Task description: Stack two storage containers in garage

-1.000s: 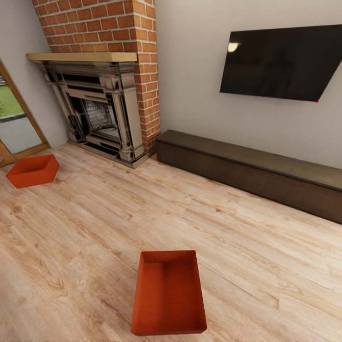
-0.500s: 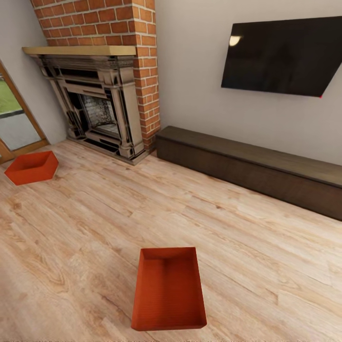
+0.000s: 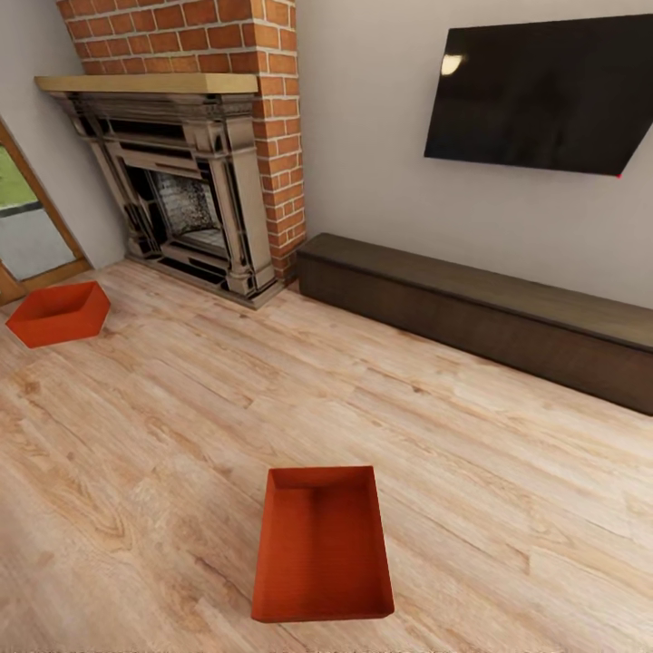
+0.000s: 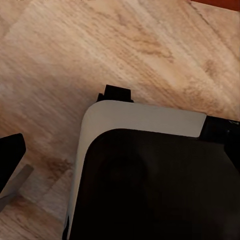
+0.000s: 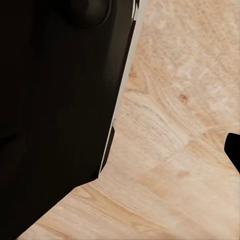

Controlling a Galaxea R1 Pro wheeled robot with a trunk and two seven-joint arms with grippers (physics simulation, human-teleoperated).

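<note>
Two red-orange open-top storage containers rest on the light wood-plank floor [image 3: 181, 426] of the living room. The near container [image 3: 322, 544] lies straight ahead of me, close and low in the head view, empty inside. The far container [image 3: 59, 313] sits at the left, beside the fireplace and a glass door. A sliver of red-orange container [image 4: 217, 3] also shows in the left wrist view. One dark fingertip [image 4: 11, 155] shows at the edge of the left wrist view and another fingertip [image 5: 234, 150] at the edge of the right wrist view; their spread cannot be judged.
A red brick fireplace [image 3: 195, 163] with a pale mantel stands at the back left. A long dark low cabinet [image 3: 481, 313] runs along the wall under a black TV [image 3: 544, 91]. My black and white base [image 4: 150, 175] shows over the planks in both wrist views.
The whole head picture has shifted slightly upward, so the camera has moved. Both containers stay where they were on the floor.
</note>
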